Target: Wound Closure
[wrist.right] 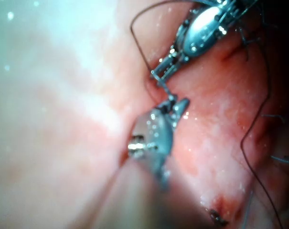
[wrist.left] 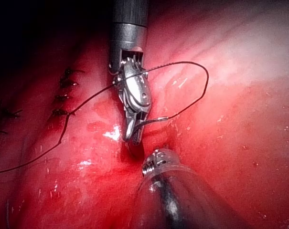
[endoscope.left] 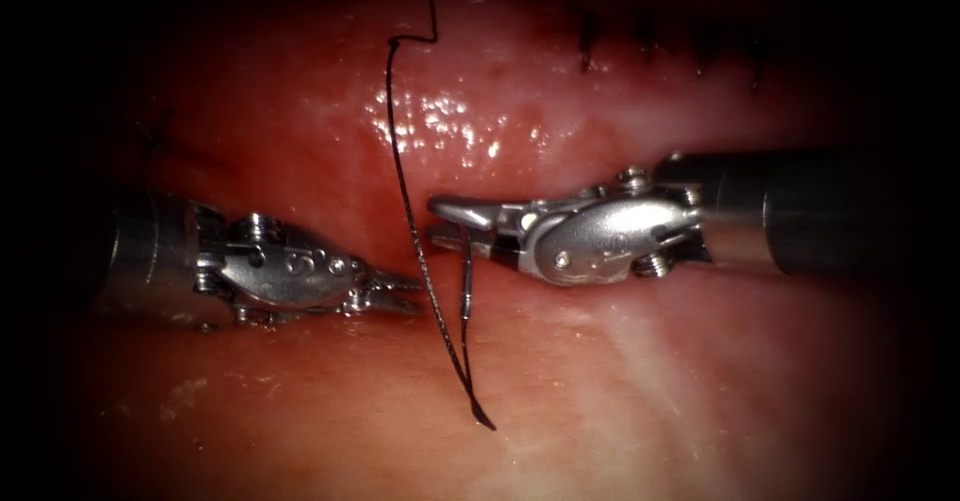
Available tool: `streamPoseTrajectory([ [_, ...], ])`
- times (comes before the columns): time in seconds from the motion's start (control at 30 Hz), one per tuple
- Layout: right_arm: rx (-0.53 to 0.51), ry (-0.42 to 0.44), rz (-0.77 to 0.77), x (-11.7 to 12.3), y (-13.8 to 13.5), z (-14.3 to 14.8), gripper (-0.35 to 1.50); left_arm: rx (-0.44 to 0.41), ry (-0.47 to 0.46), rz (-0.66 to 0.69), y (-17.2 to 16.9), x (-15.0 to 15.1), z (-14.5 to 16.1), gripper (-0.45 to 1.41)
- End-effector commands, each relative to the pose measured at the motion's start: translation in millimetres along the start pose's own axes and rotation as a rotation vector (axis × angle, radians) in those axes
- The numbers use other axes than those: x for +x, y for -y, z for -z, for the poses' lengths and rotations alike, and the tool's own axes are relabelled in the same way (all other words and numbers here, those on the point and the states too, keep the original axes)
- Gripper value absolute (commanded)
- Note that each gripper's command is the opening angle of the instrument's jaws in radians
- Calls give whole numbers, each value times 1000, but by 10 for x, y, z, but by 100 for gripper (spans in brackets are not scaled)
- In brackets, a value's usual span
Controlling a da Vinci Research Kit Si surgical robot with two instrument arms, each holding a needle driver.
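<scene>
Surgical training bench: stitched pork-belly tissue (endoscope.left: 620, 381), dark thread (endoscope.left: 405, 191), two wristed steel tools.

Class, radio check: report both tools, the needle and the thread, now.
Right tool shut on needle at its thread end. Left tool open, holding nothing. Needle clear of tissue. Thread loops between tools.

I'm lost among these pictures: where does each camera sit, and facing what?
Endoscope view: above and in front, facing the tissue; left claw open and empty, right claw gripping the needle near its tail, visible part outside the tissue.
Left wrist view: on the left arm, looking down the left arm's shaft.
Right wrist view: on the right arm, looking down the right arm's shaft.
Shared: each wrist view also catches the other arm's claw.
</scene>
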Motion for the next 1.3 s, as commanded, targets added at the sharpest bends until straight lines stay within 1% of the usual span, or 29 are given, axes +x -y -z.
streamPoseTrajectory([
  [0.03, 20, 13, -9, -3, 9, -11, -35, 0, -1, -1, -1, 1, -8, -15],
  [0.17, 41, 36, -38, -9, 19, -17, -35, 0, -1, 0, -1, 1, -8, -15],
  [0.33, 41, 42, -46, -12, 16, -20, -35, -1, -1, 0, -1, 1, -8, -15],
  [0.53, 41, 45, -51, -3, 14, -24, -35, 0, -1, 0, -1, 1, -8, -15],
  [0.67, 55, 58, -51, -3, 14, -27, -35, -1, -1, 0, -1, 1, -8, -15],
  [0.87, 81, 90, -151, -8, 10, -26, -35, -1, -1, 0, -1, 1, -8, -15],
  [1.1, 113, 123, -192, -15, 20, -29, -35, -1, -1, 0, -1, 2, -7, -16],
  [1.2, 150, 115, -199, -13, 28, -32, -35, -1, -1, 0, -1, 2, -7, -16],
  [1.3, 163, 109, -195, -11, 32, -34, -35, -1, -1, 0, -1, 2, -7, -16],
])
